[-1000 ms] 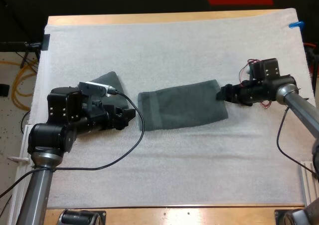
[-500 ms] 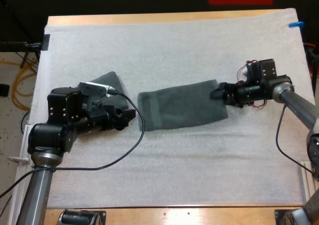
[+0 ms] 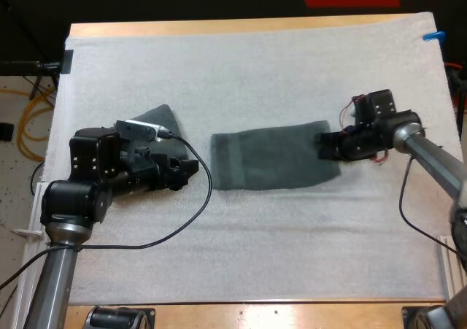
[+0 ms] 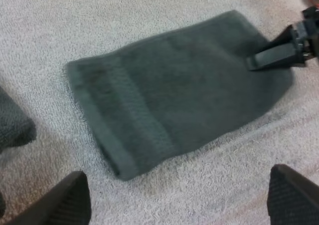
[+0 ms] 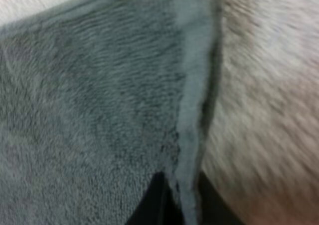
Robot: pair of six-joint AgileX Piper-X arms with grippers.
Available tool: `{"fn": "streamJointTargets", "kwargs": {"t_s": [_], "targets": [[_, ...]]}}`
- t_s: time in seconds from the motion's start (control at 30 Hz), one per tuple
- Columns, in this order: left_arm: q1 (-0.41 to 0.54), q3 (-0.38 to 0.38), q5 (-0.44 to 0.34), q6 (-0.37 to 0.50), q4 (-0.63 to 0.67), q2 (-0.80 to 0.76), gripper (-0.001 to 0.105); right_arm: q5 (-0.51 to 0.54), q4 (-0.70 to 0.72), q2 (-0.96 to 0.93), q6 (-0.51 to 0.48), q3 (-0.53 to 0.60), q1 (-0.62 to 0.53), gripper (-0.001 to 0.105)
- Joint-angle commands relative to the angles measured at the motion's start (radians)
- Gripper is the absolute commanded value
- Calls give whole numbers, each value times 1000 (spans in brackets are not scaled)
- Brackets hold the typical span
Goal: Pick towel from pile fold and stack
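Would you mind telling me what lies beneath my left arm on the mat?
A dark towel pokes out from under the left arm, on the white mat, apart from the folded towel that the right gripper pinches. The arm covers the rest of it.

High view from behind looking down, wrist views close, all sharing the towel (image 3: 273, 157)

You have a dark grey-green folded towel (image 3: 273, 157) with a ribbed woven band of the same colour across it near one end, and a second towel (image 3: 157, 117) in the same dark grey-green. Your mat (image 3: 255, 66) is plain white with a nubbly texture. The table (image 3: 219, 27) is light tan wood, and the left gripper (image 3: 193, 168) and right gripper (image 3: 325, 144) are both black
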Motion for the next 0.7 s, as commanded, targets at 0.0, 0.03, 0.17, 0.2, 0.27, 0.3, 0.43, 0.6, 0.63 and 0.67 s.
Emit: {"fn": "streamJointTargets", "kwargs": {"t_s": [0.0, 0.03, 0.17, 0.2, 0.27, 0.3, 0.43, 0.6, 0.63, 0.67], "targets": [[1, -8, -11, 6, 1, -6, 71, 88, 80, -65, -63, 3, -1, 1], [1, -8, -11, 6, 1, -6, 71, 136, 106, -79, -83, 3, -1, 1], [1, -8, -11, 6, 1, -6, 71, 466, 238, -195, -225, 3, -1, 1], [1, -8, -11, 6, 1, -6, 71, 572, 258, -225, -267, 3, -1, 1], [1, -8, -11, 6, 1, -6, 71, 692, 265, -268, -327, 3, -1, 1], [1, -8, -11, 6, 3, -6, 71, 748, 263, -293, -351, 3, -1, 1], [1, -8, -11, 6, 3, -6, 71, 812, 259, -342, -366, 3, -1, 1], [1, -8, -11, 6, 3, -6, 71, 637, 257, -346, -218, 3, 26, 1], [1, -8, -11, 6, 3, -6, 71, 597, 252, -345, -193, 3, 34, 1], [1, -8, -11, 6, 3, -6, 71, 558, 244, -339, -157, 3, 52, 1]]}}
